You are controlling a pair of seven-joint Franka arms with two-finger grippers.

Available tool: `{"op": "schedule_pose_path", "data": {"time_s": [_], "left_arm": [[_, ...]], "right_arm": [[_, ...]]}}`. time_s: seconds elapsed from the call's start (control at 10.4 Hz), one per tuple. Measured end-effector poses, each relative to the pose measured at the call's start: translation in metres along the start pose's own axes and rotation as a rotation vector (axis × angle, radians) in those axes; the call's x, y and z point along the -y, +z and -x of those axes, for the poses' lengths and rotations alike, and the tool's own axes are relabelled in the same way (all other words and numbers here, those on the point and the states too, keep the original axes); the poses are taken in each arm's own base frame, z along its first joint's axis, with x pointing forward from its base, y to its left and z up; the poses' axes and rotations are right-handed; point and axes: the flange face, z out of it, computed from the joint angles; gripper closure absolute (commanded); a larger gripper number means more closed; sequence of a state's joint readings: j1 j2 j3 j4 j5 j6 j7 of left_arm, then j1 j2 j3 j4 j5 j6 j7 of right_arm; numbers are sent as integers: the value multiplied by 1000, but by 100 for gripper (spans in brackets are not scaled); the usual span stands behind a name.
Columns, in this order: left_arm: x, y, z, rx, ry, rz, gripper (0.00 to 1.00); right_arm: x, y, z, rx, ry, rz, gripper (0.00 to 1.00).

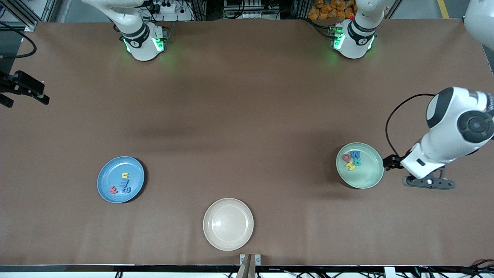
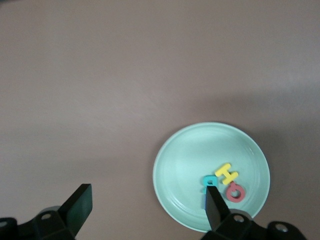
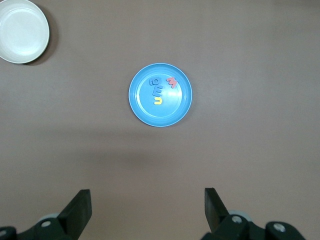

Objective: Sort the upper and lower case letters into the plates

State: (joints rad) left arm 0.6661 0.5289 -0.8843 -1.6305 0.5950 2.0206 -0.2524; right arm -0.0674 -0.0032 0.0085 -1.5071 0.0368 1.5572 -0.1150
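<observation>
The pale mint green plate holds a red Q, blue M, teal R and yellow H. My left gripper hangs open and holds nothing, over the plate's rim toward the left arm's end of the table. One of its fingers hides most of the M. The blue plate carries a red k, two blue letters and a yellow u. My right gripper is open, high up.
A cream-white plate with nothing in it lies near the front edge, between the two other plates. The table is covered with a brown cloth. Both arm bases stand along the edge farthest from the front camera.
</observation>
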Motion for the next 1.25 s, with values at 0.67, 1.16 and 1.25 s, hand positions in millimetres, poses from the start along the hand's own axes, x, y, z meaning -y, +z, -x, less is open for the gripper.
{"op": "schedule_pose_path", "data": {"time_s": [0.67,1.16,1.25], "left_arm": [[22,-135,3,15,-134,20,0],[50,-206,42,41,-194,33,0],[50,-219,50,38,-204,28,0]], "right_arm": [[-1,-1,1,1,2,0,0],[-2,-1,1,2,3,0,0],[-3,-1,1,2,5,0,0]]}}
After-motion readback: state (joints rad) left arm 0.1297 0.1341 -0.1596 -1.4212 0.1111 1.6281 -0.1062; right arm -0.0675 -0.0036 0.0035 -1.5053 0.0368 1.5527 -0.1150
